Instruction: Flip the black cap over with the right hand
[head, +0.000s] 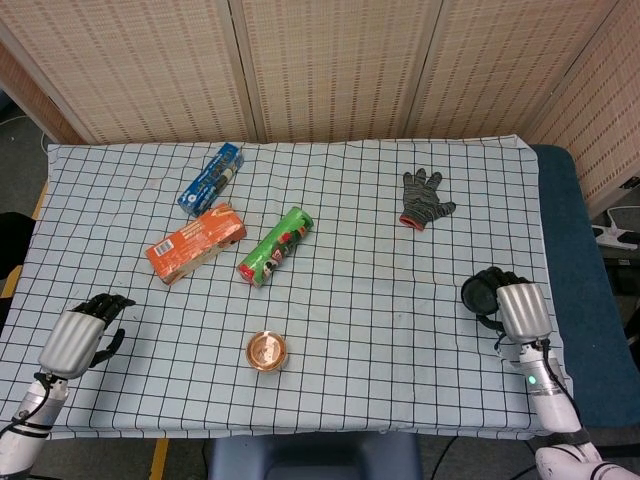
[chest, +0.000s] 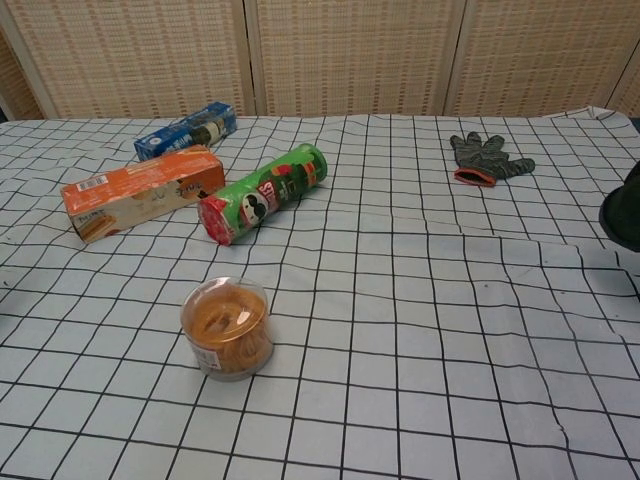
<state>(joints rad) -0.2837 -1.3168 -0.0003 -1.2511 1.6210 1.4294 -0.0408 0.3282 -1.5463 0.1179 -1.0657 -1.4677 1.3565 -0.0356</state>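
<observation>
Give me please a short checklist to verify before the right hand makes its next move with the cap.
1. Right hand is at the cap: ok, both sit near the table's right edge.
2. Grip on the cap is firm: cannot tell, the hand covers part of it in the head view.
3. Cap already flipped: cannot tell, only a dark shape shows in each view.
4. Space around the cap: ok, the glove lies well behind it and nothing else is near.
5. Left hand out of the way: ok, it is at the table's near left corner, holding nothing.
6. Cloth flat under the cap: cannot tell.
</observation>
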